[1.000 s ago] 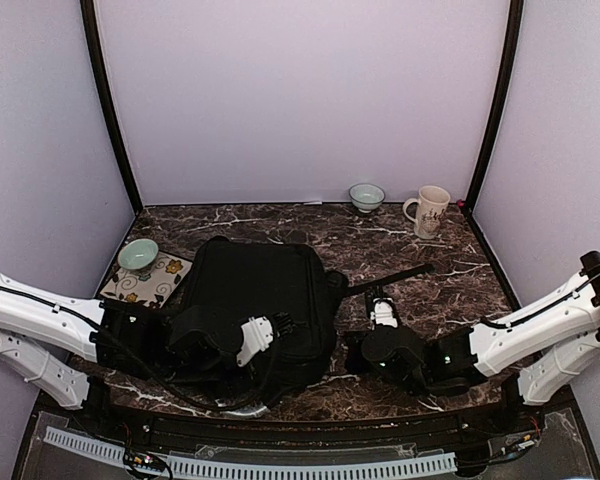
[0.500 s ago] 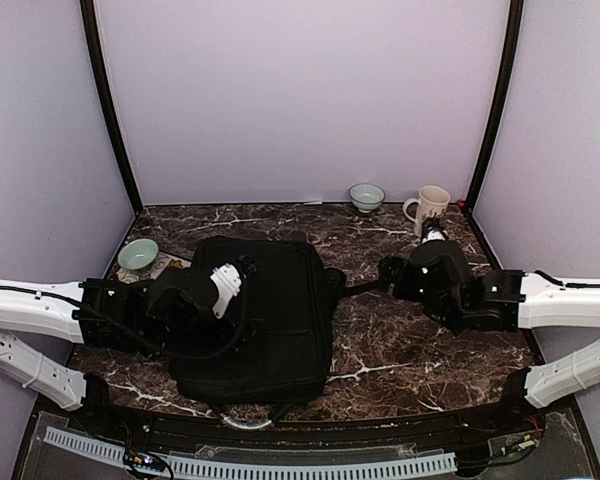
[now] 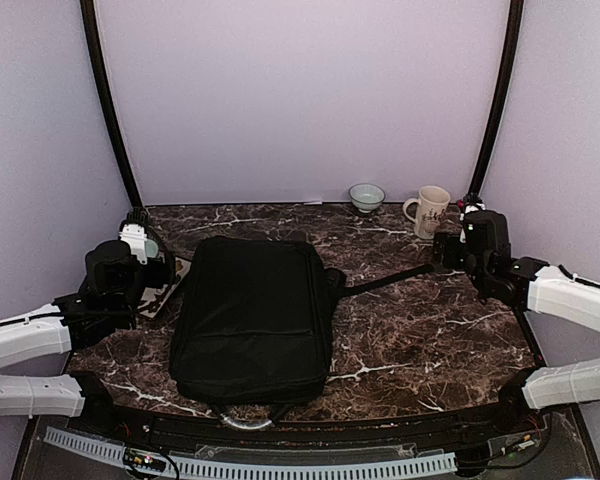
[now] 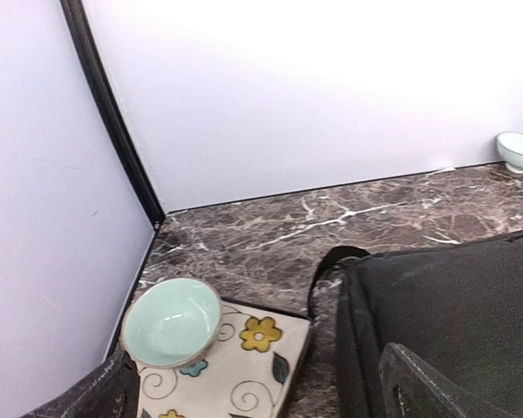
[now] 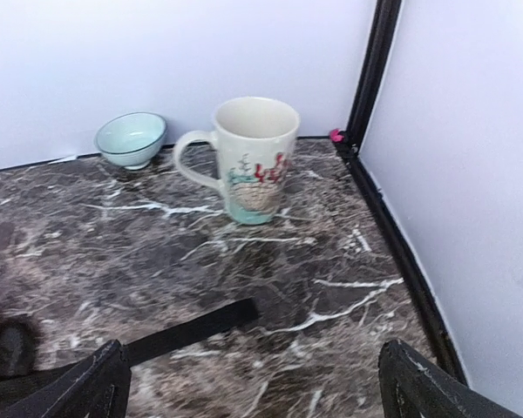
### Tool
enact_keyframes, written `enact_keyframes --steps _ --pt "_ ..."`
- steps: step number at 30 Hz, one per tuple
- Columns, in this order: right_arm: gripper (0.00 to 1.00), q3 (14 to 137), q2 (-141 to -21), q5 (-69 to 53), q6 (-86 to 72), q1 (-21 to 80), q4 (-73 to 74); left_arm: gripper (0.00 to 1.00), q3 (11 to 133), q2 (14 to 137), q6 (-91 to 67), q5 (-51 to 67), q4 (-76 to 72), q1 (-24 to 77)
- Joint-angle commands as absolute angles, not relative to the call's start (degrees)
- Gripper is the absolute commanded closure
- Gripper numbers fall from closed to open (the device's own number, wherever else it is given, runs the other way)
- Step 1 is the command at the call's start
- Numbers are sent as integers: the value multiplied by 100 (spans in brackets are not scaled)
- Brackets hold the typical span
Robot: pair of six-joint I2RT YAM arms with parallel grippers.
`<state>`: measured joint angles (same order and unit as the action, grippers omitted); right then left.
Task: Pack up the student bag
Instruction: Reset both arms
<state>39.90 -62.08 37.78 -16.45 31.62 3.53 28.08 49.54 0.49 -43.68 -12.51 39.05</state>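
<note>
The student bag (image 3: 252, 318) is a large black fabric case lying flat left of the table's middle; its edge (image 4: 453, 305) fills the lower right of the left wrist view. Its long strap (image 3: 388, 279) trails right across the marble, and the strap's end (image 5: 192, 329) lies ahead of my right gripper (image 5: 257, 394). That gripper (image 3: 470, 215) hovers open and empty near the back right corner. My left gripper (image 3: 138, 228) is raised at the bag's left, open and empty (image 4: 261, 402), above a cream flowered book (image 4: 240, 370) with a pale green bowl (image 4: 170, 320) on it.
A cream mug (image 3: 429, 211) with a printed picture (image 5: 248, 161) and a second small green bowl (image 3: 366, 196) (image 5: 131, 138) stand by the back wall. Black frame posts (image 3: 108, 110) and side walls close in both sides.
Both arms have drawn away from the bag and table middle, the left going back-left, the right going back-right. Both grippers went from shut to open. The bag now lies flat and uncovered.
</note>
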Motion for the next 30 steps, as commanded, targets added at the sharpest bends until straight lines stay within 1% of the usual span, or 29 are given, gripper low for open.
enact_keyframes --steps 1,3,5,7,11,12,13,14,15,17,18,19,20,21,22,23,24,25,26,27,28,29,30 --pt "0 3139 -6108 2862 -555 2226 -1344 1 2404 5221 691 -4357 -2994 2968" --pt "0 2702 -6155 2710 -243 1870 -1970 1 2388 5609 427 -4118 -3012 2395" --pt "0 2222 -6220 2899 -50 1603 -2607 1 2376 6067 116 -3849 -3039 1873" --pt "0 1766 -6313 3120 46 1371 -3366 1 2276 6592 2 -3486 -3383 1440" --pt "0 704 -6655 2706 -52 997 -5708 1 1831 7761 652 -2659 -5149 1077" --pt "0 537 -6858 2629 -11 945 -6591 1 1766 8012 794 -2438 -5647 998" --pt "0 491 -7035 2639 -10 943 -6940 1 1938 8115 720 -2324 -5378 955" --pt "0 496 -7161 2585 -29 940 -7125 1 1953 8151 645 -2032 -5465 885" --pt "0 505 -7340 2487 -76 866 -7391 1 1877 8247 683 -1714 -5871 797" --pt "0 640 -7582 2537 -52 759 -7460 1 1792 8458 816 -1410 -6364 681" --pt "0 668 -7622 2341 -58 668 -7441 1 1702 8760 847 -1149 -6991 541" --pt "0 649 -7762 1991 -69 510 -7624 1 1739 8852 687 -1096 -6810 422" --pt "0 651 -8058 1806 -78 419 -7915 1 1786 8662 493 -743 -6376 218" --pt "0 711 -8505 1809 -98 391 -8160 1 1669 8823 440 -513 -6742 111" --pt "0 909 -9030 2033 -26 399 -8608 1 1459 9044 491 -410 -7494 76" --pt "0 1014 -8852 2020 -107 371 -8274 1 1435 9038 518 -346 -7566 80" --pt "0 1194 -8661 1876 -397 241 -7371 1 1516 8896 449 -297 -7079 67" --pt "0 1227 -8792 1765 -407 132 -7457 2 1504 8936 476 -314 -7122 63" --pt "0 1203 -8834 1717 -420 92 -7723 1 1438 9057 529 -323 -7535 63" --pt "0 1260 -8730 1725 -463 85 -7279 1 1490 8999 473 -347 -7265 67" --pt "0 1251 -8728 1720 -449 80 -7374 1 1509 8926 445 -336 -7118 64" --pt "0 1211 -8819 1721 -424 77 -7641 1 1488 8947 455 -348 -7231 65" --pt "0 1213 -8814 1730 -430 81 -7561 1 1454 9026 505 -352 -7462 62"
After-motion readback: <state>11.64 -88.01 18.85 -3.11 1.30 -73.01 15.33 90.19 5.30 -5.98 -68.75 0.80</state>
